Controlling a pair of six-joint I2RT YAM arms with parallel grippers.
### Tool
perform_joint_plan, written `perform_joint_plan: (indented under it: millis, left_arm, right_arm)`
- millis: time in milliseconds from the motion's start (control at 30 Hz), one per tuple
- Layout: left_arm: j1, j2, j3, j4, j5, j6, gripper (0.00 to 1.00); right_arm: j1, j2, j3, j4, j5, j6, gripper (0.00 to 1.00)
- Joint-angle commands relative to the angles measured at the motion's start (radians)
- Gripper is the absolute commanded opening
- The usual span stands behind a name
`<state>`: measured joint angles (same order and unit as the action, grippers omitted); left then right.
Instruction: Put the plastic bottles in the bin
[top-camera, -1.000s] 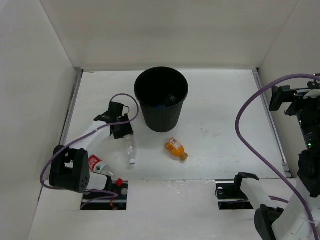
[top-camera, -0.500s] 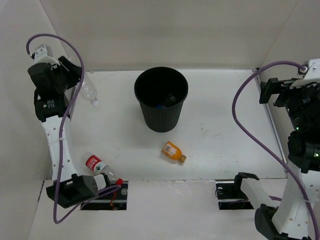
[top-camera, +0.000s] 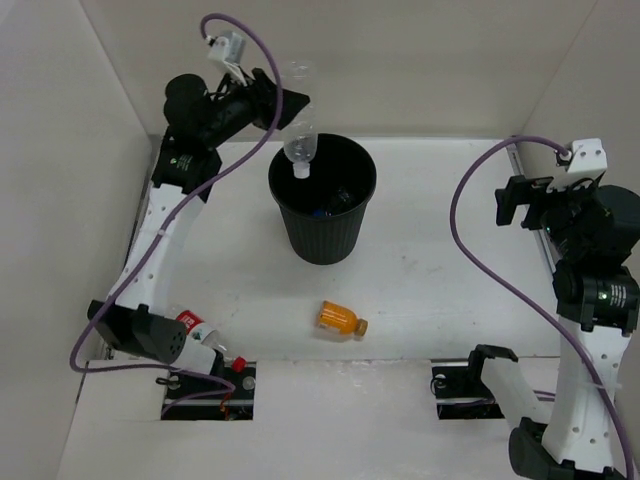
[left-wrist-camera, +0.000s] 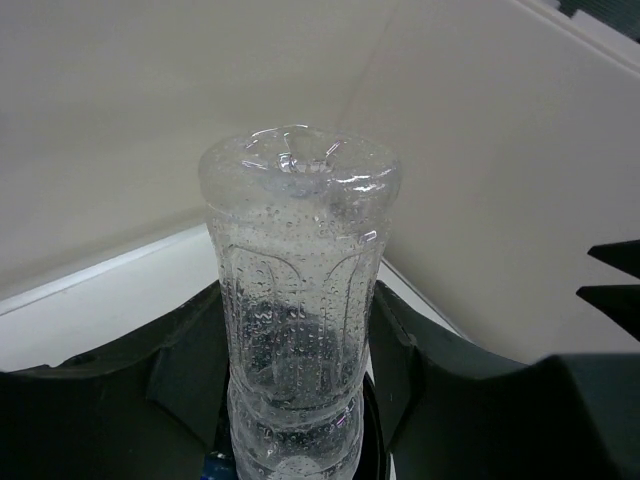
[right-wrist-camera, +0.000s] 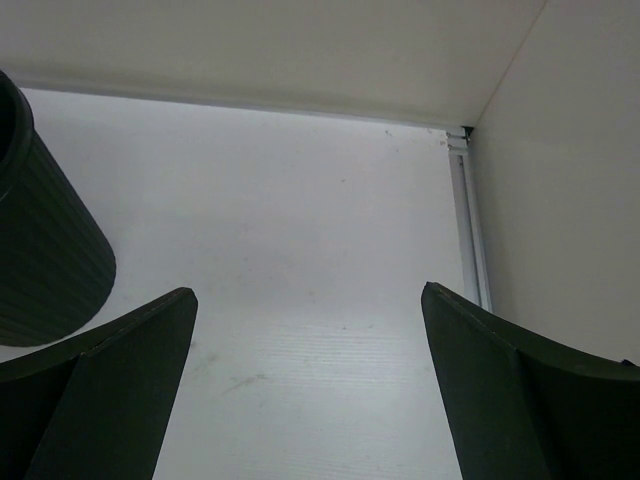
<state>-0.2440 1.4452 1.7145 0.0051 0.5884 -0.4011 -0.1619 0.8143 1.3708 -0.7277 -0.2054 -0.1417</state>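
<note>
My left gripper (top-camera: 288, 106) is raised high and shut on the clear bottle (top-camera: 299, 125). The bottle hangs with its white cap down, over the left rim of the black bin (top-camera: 322, 235). In the left wrist view the bottle (left-wrist-camera: 298, 300) stands between my fingers (left-wrist-camera: 185, 360) with its base toward the camera. A blue-labelled bottle (top-camera: 322, 210) lies inside the bin. The orange bottle (top-camera: 340, 319) lies on the table in front of the bin. The red-labelled bottle (top-camera: 197, 335) lies by the left arm's base. My right gripper (top-camera: 512, 200) is open and empty at the right, well above the table (right-wrist-camera: 308, 292).
White walls close the table on the left, back and right. A metal rail (right-wrist-camera: 468, 230) runs along the right wall. The bin's ribbed side (right-wrist-camera: 40, 250) shows at the left of the right wrist view. Purple cables loop from both arms.
My left arm has swung from the far left wall to above the bin with the clear bottle, now cap down. The orange bottle has shifted slightly toward the table's front edge. The right arm moved a little.
</note>
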Motion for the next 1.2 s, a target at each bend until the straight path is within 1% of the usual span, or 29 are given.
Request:
perform_joint_plan:
  millis: [0, 33, 67, 100, 133, 167, 200, 300, 367, 433, 533, 600, 633, 700, 767, 833, 900, 1000, 1100, 1167]
  left_arm:
    - [-0.06, 0.049, 0.051, 0.052, 0.025, 0.025, 0.17]
    - [-0.074, 0.058, 0.039, 0.042, 0.022, 0.042, 0.25]
    - [-0.09, 0.061, 0.019, 0.038, 0.021, 0.065, 0.38]
    - [-0.102, 0.061, -0.007, 0.03, 0.013, 0.089, 0.63]
    - [-0.108, 0.057, -0.033, 0.024, 0.002, 0.116, 0.84]
    - [-0.111, 0.05, -0.058, 0.019, -0.008, 0.143, 0.93]
    - [-0.11, 0.046, -0.079, 0.01, -0.024, 0.174, 1.0]
    - [-0.067, 0.023, -0.107, -0.028, -0.1, 0.261, 1.0]
    - [-0.01, -0.014, -0.113, -0.054, -0.209, 0.326, 1.0]
    - [0.072, -0.077, -0.125, -0.059, -0.362, 0.398, 1.0]
    - [0.25, -0.195, -0.162, -0.047, -0.594, 0.452, 1.0]
    - [0.399, -0.276, -0.188, -0.065, -0.691, 0.473, 1.0]
    - [0.471, -0.311, -0.2, -0.088, -0.708, 0.484, 1.0]
    - [0.632, -0.38, -0.228, -0.158, -0.688, 0.514, 1.0]
    - [0.761, -0.454, -0.263, -0.224, -0.612, 0.524, 1.0]
    - [0.872, -0.528, -0.303, -0.283, -0.509, 0.535, 1.0]
    - [0.959, -0.606, -0.352, -0.307, -0.42, 0.532, 1.0]
    - [1.025, -0.699, -0.409, -0.312, -0.357, 0.515, 1.0]
    - [1.029, -0.732, -0.415, -0.315, -0.366, 0.483, 1.0]
    - [1.027, -0.732, -0.397, -0.321, -0.377, 0.461, 1.0]
  right_arm:
    - [0.009, -0.05, -0.004, 0.065, -0.022, 0.017, 1.0]
    - [0.009, -0.056, -0.006, 0.059, -0.026, 0.021, 1.0]
    - [0.009, -0.061, -0.006, 0.054, -0.035, 0.024, 1.0]
    - [0.009, -0.064, -0.004, 0.047, -0.048, 0.024, 1.0]
    - [0.009, -0.066, -0.004, 0.036, -0.061, 0.024, 1.0]
    - [0.017, -0.063, -0.004, 0.022, -0.078, 0.018, 1.0]
    - [0.034, -0.052, -0.004, -0.004, -0.094, 0.01, 1.0]
    - [0.116, 0.008, -0.018, -0.116, -0.111, -0.033, 1.0]
    - [0.233, 0.043, -0.071, -0.205, -0.088, -0.094, 1.0]
    - [0.38, 0.048, -0.142, -0.249, -0.075, -0.146, 1.0]
    - [0.552, 0.083, -0.179, -0.25, -0.074, -0.122, 1.0]
    - [0.658, 0.134, -0.177, -0.214, -0.074, -0.072, 1.0]
    - [0.717, 0.155, -0.177, -0.184, -0.071, -0.055, 1.0]
    - [0.839, 0.193, -0.203, -0.112, -0.051, -0.045, 1.0]
    - [0.931, 0.224, -0.242, -0.049, -0.014, -0.033, 1.0]
    - [1.027, 0.252, -0.307, 0.026, 0.026, -0.004, 1.0]
    - [1.106, 0.276, -0.363, 0.082, 0.056, 0.031, 1.0]
    - [1.21, 0.312, -0.435, 0.155, 0.086, 0.053, 1.0]
    - [1.288, 0.373, -0.49, 0.255, 0.126, 0.08, 1.0]
    - [1.318, 0.422, -0.51, 0.321, 0.133, 0.09, 1.0]
